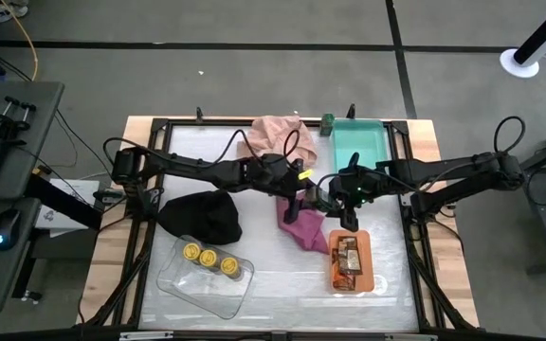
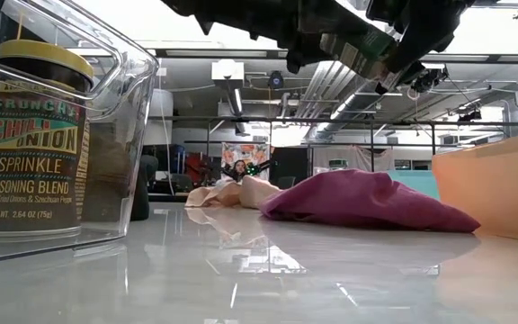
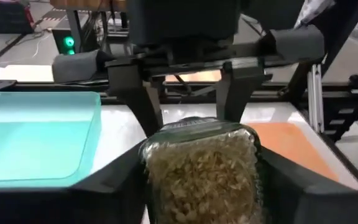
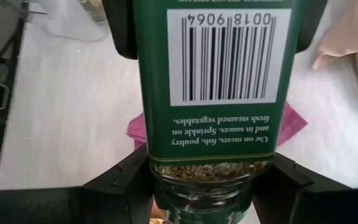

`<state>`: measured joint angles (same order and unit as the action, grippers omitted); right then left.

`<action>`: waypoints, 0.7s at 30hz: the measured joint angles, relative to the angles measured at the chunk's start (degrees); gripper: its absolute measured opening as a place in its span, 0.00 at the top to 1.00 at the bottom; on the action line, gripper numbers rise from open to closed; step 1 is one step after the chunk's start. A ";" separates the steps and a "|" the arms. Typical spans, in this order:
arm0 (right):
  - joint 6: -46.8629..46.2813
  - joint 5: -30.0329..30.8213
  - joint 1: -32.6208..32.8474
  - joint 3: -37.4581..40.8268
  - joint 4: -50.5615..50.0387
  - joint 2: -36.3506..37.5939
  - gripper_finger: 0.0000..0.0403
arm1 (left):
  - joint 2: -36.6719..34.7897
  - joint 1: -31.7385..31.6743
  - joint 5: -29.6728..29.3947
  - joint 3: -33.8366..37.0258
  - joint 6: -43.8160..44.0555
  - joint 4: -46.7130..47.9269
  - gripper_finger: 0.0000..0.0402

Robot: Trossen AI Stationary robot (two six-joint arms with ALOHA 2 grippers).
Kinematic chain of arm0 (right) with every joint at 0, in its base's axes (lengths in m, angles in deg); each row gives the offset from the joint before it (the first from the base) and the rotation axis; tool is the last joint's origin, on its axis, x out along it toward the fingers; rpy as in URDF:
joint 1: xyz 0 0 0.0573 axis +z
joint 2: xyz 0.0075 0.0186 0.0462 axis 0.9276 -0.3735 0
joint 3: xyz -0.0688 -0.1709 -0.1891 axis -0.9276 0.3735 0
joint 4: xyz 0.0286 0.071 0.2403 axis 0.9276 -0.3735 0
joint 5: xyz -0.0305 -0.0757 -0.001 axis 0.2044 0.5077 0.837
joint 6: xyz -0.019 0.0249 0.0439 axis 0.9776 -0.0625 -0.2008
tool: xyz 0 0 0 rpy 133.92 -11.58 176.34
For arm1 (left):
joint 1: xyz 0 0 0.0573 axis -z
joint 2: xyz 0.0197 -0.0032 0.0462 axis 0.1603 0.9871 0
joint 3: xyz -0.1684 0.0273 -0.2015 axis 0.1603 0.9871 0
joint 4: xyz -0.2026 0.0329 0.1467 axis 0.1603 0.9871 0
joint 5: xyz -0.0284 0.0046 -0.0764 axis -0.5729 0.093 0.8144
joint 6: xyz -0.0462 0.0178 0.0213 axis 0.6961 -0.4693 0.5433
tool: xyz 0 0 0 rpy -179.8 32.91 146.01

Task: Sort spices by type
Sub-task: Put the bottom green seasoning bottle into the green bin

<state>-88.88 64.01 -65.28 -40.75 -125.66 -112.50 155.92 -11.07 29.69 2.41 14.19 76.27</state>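
A dark-green jar (image 1: 319,199) with a barcode label (image 4: 219,56) hangs in the air above the magenta cloth (image 1: 303,227), between both grippers. My left gripper (image 1: 309,197) reaches in from the table's left, my right gripper (image 1: 331,199) from the right, and each is shut on one end of the jar. Three yellow-lidded jars (image 1: 207,257) stand in the clear tray (image 1: 180,282). Brown-orange packets (image 1: 349,256) lie in the orange tray (image 1: 365,280). A second green jar (image 1: 328,122) stands by the teal tray (image 1: 358,144). My left gripper (image 3: 201,183) pinches the jar's clear end (image 3: 201,165), filled with dried flakes, between its two fingers. The fingers come level from the table's left and lie along the jar, which is lifted clear and tilts down to the right. My right gripper (image 4: 209,186) pinches the jar's other end, at the clear band below the green label (image 4: 210,171), between its two fingers. The fingers come steeply down from the table's right and lie along the jar. The jar is clear of the table.
The pink cloth (image 1: 278,134) lies at the far edge and the black cloth (image 1: 202,216) at the left centre. The bare white tabletop (image 1: 282,275) lies between the clear and orange trays. The low view shows the magenta cloth (image 2: 367,202) under both grippers.
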 joint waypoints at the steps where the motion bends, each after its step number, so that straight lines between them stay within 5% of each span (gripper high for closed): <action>1: -0.06 0.51 0.02 0.00 -0.04 0.00 0.51 | 0.00 0.00 0.04 0.00 0.27 -0.17 0.52; 3: -0.19 1.13 0.00 0.00 -0.23 0.00 0.51 | 0.00 -0.03 -0.05 0.00 1.05 -0.09 0.59; 10: -3.28 3.06 0.11 -0.75 -1.43 0.73 0.50 | -1.16 -0.84 0.45 -0.12 0.32 5.35 0.60; 16: -4.42 9.62 0.14 -7.94 -13.32 1.31 0.10 | -6.64 -5.19 -2.10 0.15 -4.03 18.12 0.61; 21: -6.53 12.21 0.11 -9.31 -12.01 2.81 0.09 | -14.24 -9.12 -3.87 0.27 -4.72 18.68 0.61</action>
<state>-95.42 76.22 -65.18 -50.06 -137.67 -109.69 141.68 -20.19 25.82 2.68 9.47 94.95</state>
